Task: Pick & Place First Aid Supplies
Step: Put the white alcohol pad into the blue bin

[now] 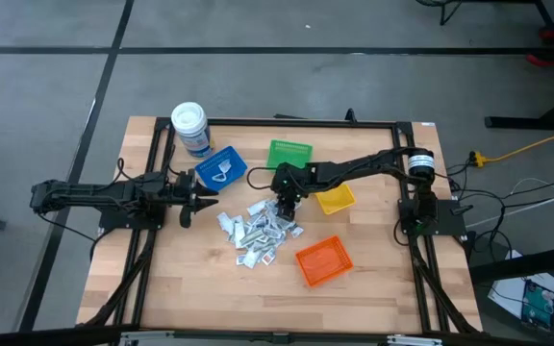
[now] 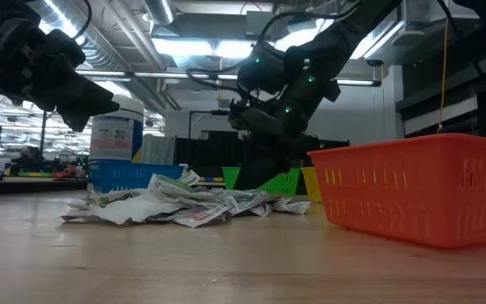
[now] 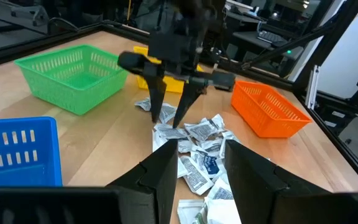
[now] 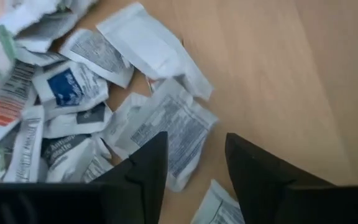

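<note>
Pile of first aid packets heaped mid-desk, between blue bin and orange bin. Right claw poised directly over pile's far edge, fingers spread, gripping nothing. Left claw released too, hovering beside blue bin, well short of pile. Green bin and yellow bin beyond pile. White-lidded jar behind blue bin.

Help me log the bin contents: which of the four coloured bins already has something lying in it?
The blue bin, beside the white-lidded jar: a white item lies in it. The green bin, yellow bin and orange bin show only bare mesh.
</note>
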{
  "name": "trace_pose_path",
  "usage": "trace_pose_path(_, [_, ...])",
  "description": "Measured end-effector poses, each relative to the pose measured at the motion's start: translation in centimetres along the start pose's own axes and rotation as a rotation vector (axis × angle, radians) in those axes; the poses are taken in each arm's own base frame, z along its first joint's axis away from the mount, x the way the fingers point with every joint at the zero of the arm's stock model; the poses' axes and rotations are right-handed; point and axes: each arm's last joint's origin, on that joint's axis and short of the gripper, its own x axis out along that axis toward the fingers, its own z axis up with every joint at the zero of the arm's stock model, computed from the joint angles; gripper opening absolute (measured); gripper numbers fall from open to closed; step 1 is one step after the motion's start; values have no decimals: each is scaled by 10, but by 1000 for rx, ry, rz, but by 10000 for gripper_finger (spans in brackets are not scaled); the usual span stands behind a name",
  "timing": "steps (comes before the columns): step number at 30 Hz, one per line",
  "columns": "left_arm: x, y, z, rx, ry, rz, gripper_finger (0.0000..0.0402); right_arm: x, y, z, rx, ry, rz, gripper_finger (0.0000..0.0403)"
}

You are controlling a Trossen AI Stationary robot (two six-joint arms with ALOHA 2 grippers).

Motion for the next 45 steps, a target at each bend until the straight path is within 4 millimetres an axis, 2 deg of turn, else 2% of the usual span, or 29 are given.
trace_pose_path(6, [0,0,0,0,-1,0,127,2,-5,1,18,-13,-48,155])
trace_pose_path(18, [0,0,0,0,-2,0,127,1,-10,2,23,-13,-10,56])
trace_pose_path(32, [0,0,0,0,-2,1,127,6,-11,0,23,-10,-10,54])
trace_pose_path(35, [0,0,0,0,-2,1,127,8,-11,-1,23,1,6,44])
trace_pose_path(39, [0,0,0,0,-2,1,127,8,-11,-1,19,1,12,9])
trace_pose_path(45, [0,0,0,0,-2,1,127,1,-8,3,17,-8,70,4])
